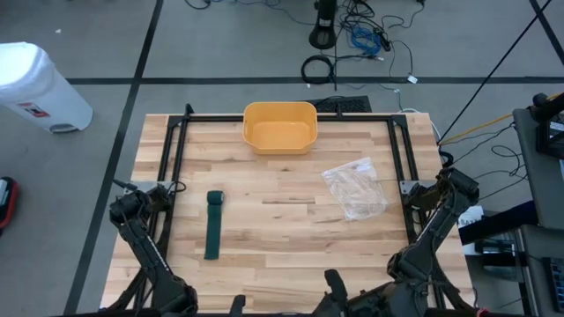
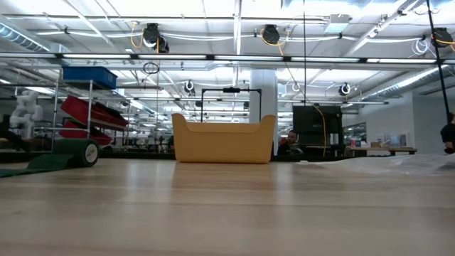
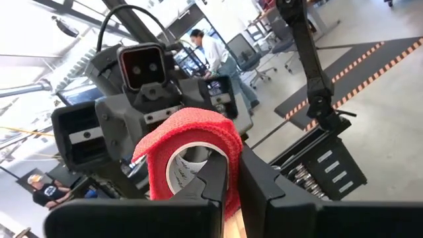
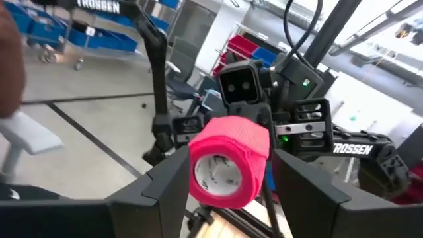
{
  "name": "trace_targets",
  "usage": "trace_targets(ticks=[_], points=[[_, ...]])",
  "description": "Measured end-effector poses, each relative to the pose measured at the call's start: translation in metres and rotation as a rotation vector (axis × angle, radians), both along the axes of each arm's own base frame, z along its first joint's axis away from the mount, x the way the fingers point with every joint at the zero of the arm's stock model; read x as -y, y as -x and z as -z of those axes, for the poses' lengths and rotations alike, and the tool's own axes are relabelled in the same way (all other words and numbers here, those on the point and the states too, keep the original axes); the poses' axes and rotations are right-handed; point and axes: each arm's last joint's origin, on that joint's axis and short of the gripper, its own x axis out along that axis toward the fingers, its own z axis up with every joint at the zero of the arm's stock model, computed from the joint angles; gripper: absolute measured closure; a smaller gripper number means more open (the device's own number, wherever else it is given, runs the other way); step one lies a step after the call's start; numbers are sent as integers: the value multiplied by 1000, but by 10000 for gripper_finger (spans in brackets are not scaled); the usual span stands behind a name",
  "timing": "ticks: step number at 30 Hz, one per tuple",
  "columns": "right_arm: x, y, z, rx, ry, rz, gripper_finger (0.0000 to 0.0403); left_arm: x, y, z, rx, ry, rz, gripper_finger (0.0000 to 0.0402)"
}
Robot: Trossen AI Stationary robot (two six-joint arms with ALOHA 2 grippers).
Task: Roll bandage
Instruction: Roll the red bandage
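Observation:
A red bandage roll [image 3: 192, 149] with a white core is in my left gripper [image 3: 236, 173], off the table's near edge. It also shows in the right wrist view [image 4: 228, 165]. My right gripper [image 4: 228, 182] faces it, open, with a finger [image 4: 165, 188] standing on either side of the roll without plainly touching it. A green bandage [image 1: 212, 227] lies flat on the table's left part, its far end rolled up [image 1: 215, 199]. The green bandage shows at the left of the low view [image 2: 67, 154]. My left gripper pinches the red roll's wall [image 3: 232, 155] on one side. One finger [image 3: 213, 182] is in front of the hollow core and the other [image 3: 268, 188] is outside the roll. The roll sits at the fingertips, clear of the table, its open end toward the camera.
A yellow bin [image 1: 279, 127] stands at the table's far middle. A crumpled clear plastic bag [image 1: 355, 187] lies right of centre. A black frame [image 1: 176, 141] runs along the table's far and side edges. Bare wood [image 1: 282, 238] lies between bandage and bag.

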Motion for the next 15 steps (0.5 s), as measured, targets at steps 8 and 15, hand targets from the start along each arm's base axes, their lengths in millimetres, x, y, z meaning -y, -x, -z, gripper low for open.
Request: trace_targets(ticks=[8,15], points=[[-4,-18,15,80,119,39,206,-1,-1,0,-2,-2,-3,375],[-10,-8,15,88,201,185,206,0,0,2,-15,-16,-20,375]])
